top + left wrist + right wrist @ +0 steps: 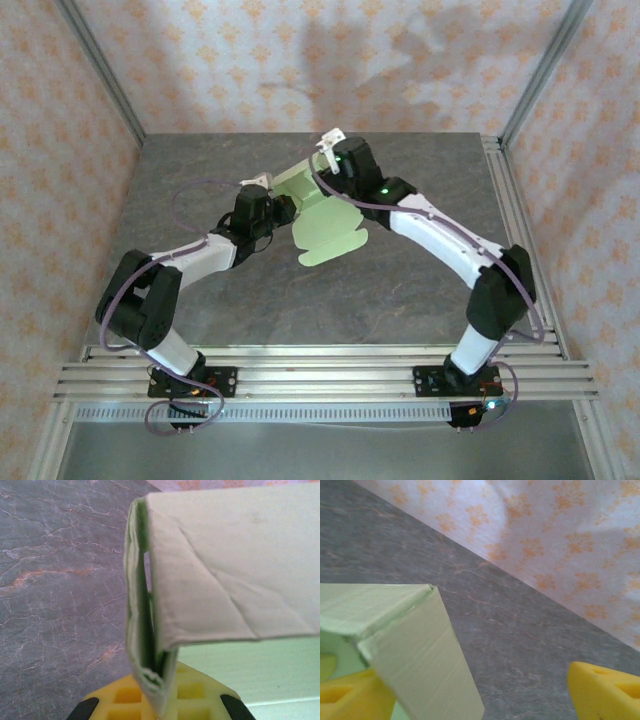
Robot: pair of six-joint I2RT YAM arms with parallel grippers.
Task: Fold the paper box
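Presently the paper box (325, 225), near the centre of the table (420, 290), is pinched at its nine o'clock edge by the left gripper (159, 700). The right gripper (333, 150), at twelve o'clock, is spread wide. Left unsupported, the folded panel may be sprung open.

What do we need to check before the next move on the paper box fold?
1. Left gripper grip on the paper box: ok, shut on a folded edge.
2. Right gripper open: ok, jaws stand wide apart.
3. Right fingers off the card: cannot tell, the box corner overlaps one finger in the right wrist view.
4. Card condition at the left pinch: not ok, the edge looks crumpled and frayed.
5. Box closed: not ok, the rounded-tab flap sticks out open above the table.
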